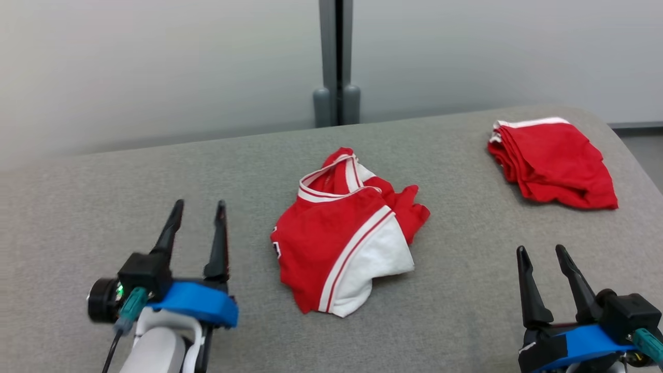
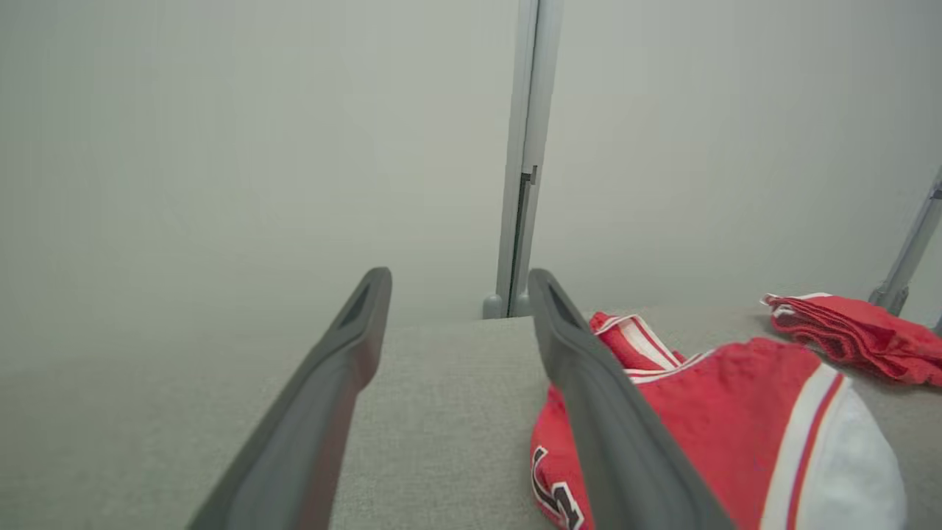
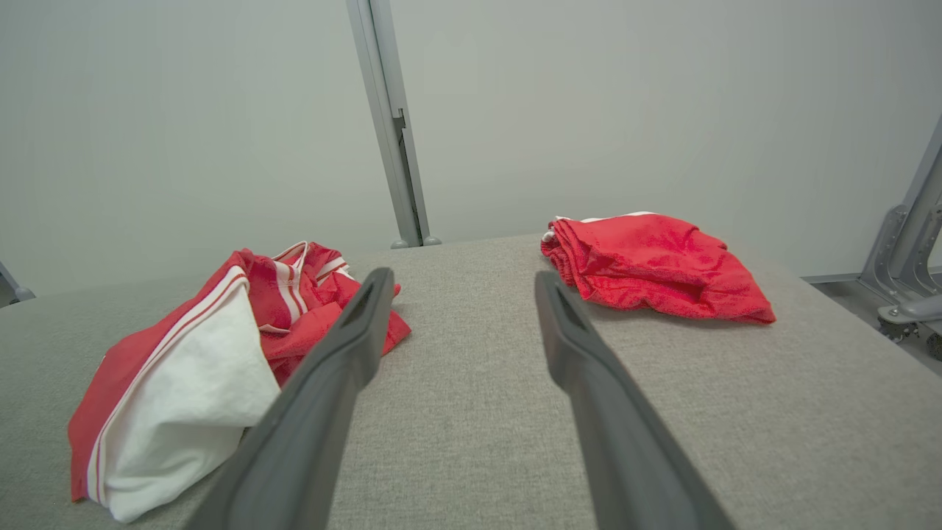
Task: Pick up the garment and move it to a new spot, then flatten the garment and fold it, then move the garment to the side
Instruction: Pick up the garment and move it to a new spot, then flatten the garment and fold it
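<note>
A crumpled red and white garment (image 1: pixel 344 243) lies in a heap at the middle of the grey padded surface (image 1: pixel 103 207). It appears to the right in the left wrist view (image 2: pixel 736 412) and to the left in the right wrist view (image 3: pixel 191 375). My left gripper (image 1: pixel 199 207) hangs open to the left of the garment, nothing between its fingers. Right of the garment, near the front edge, my right gripper (image 1: pixel 541 251) is also open and holds nothing.
A second red garment (image 1: pixel 554 160), folded, lies at the far right of the surface (image 3: pixel 655 265). A grey post (image 1: pixel 336 62) stands against the pale wall behind. The surface's rounded right edge drops to the floor (image 1: pixel 647 150).
</note>
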